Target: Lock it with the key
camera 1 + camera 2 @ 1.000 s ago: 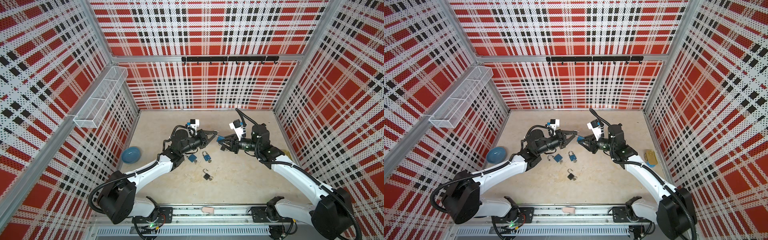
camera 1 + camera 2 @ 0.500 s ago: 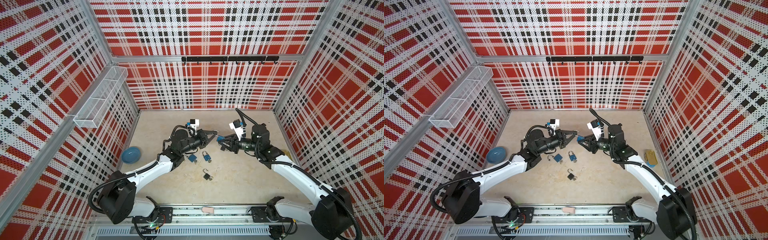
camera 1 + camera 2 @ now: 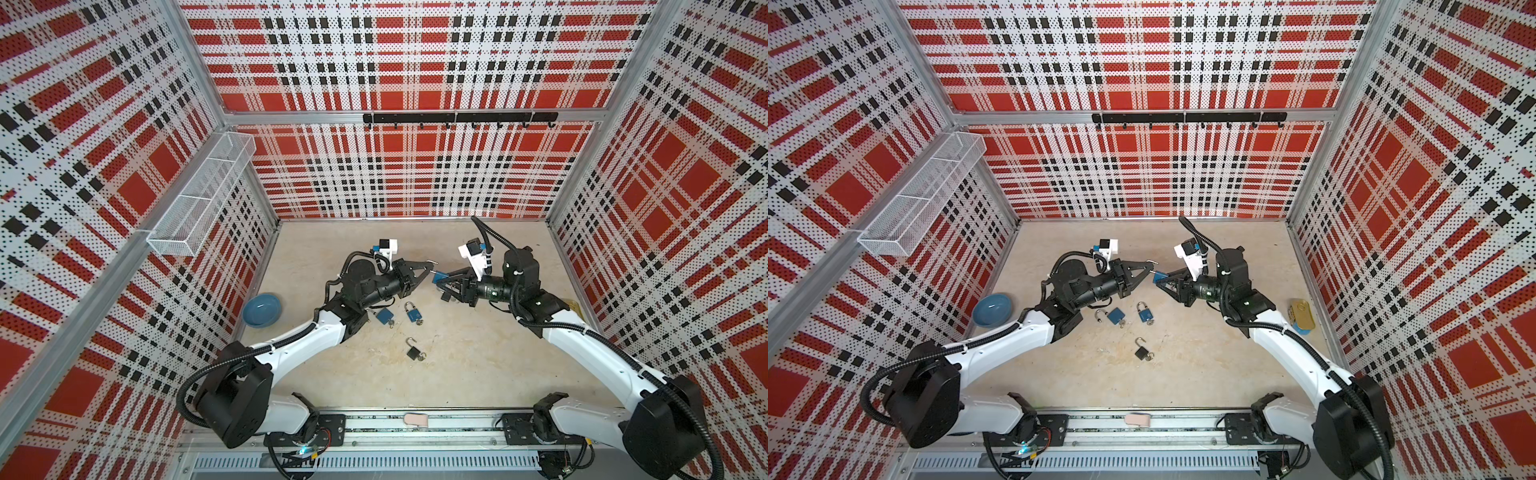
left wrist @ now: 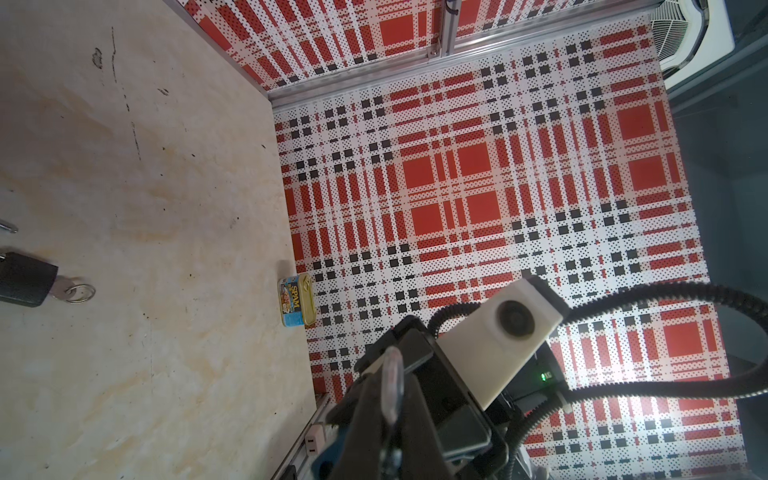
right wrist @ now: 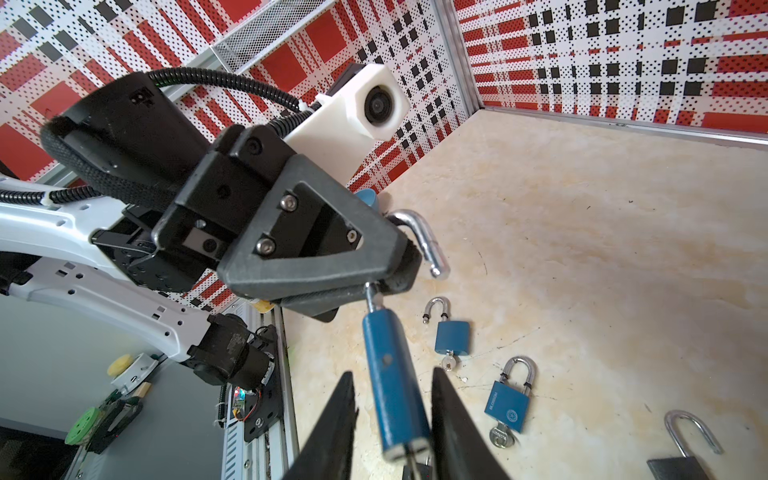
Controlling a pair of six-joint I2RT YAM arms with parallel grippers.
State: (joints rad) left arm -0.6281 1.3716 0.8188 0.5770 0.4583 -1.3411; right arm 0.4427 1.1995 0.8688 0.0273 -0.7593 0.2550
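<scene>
A blue padlock hangs in the air between both arms, above the table's middle. My left gripper is shut on its open silver shackle, which also shows between the left fingers as a blurred shackle. My right gripper is open, its fingers on either side of the lock body: one lies against it, the other stands apart. The key sticks out of the lock's bottom, deep between those fingers. In both top views the left gripper and right gripper meet tip to tip at the padlock.
On the table below lie two blue padlocks and two black padlocks, each with a key in it. A blue bowl sits by the left wall. A Spam tin lies by the right wall.
</scene>
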